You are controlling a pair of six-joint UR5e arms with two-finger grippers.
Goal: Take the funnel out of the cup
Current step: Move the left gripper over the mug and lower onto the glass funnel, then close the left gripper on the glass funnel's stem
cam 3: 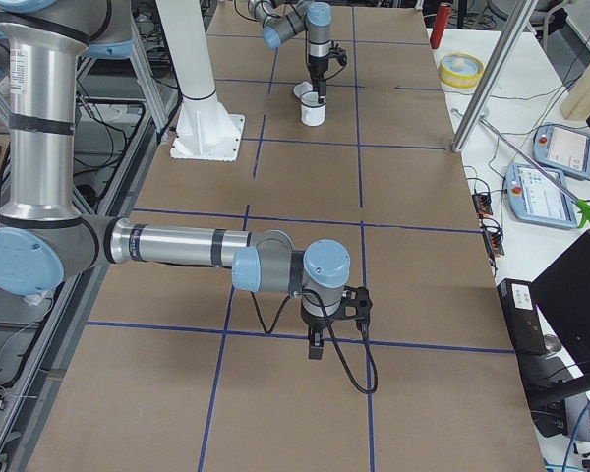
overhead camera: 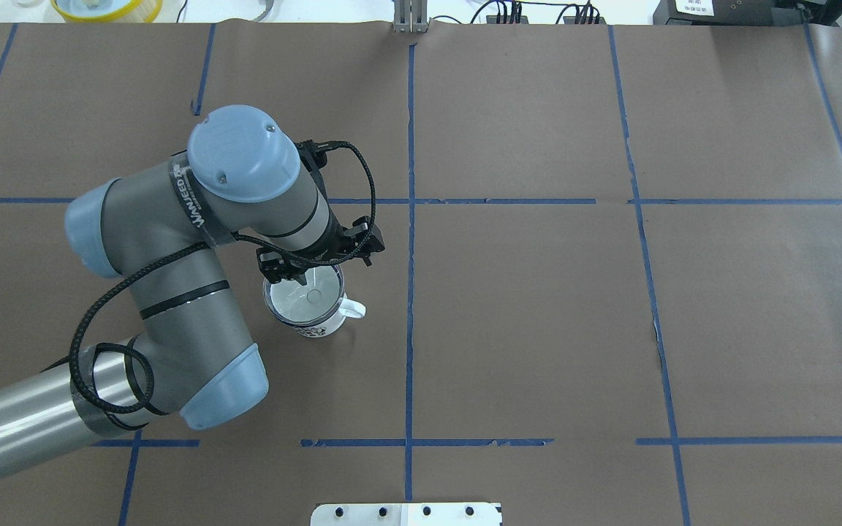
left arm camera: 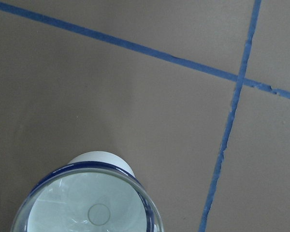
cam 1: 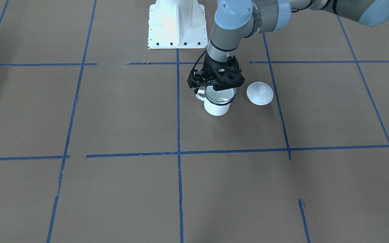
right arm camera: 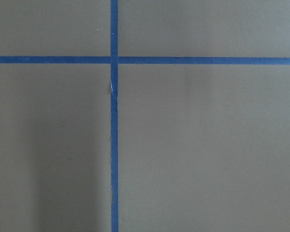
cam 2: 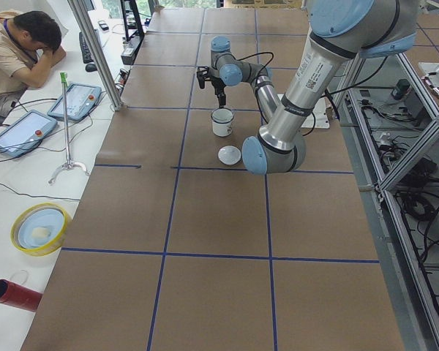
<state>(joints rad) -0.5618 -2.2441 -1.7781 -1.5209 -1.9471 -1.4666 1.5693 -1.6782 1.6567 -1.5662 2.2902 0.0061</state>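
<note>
The white cup (cam 1: 217, 107) with a dark blue rim stands upright on the brown table, its handle (overhead camera: 353, 310) pointing toward the table's middle. The clear funnel (cam 1: 219, 95) sits in its mouth, and it also shows in the overhead view (overhead camera: 304, 296) and the left wrist view (left arm camera: 87, 203). My left gripper (overhead camera: 287, 277) points down at the rim's far-left side; its jaws are wide open, holding nothing. My right gripper (cam 3: 315, 349) hangs over bare table far from the cup. It shows only in the exterior right view, its jaws wide open.
A white domed lid with a knob (cam 1: 259, 93) lies on the table close beside the cup. The white robot base (cam 1: 176, 23) stands behind them. An operator (cam 2: 22, 44) sits at a side desk alongside the table.
</note>
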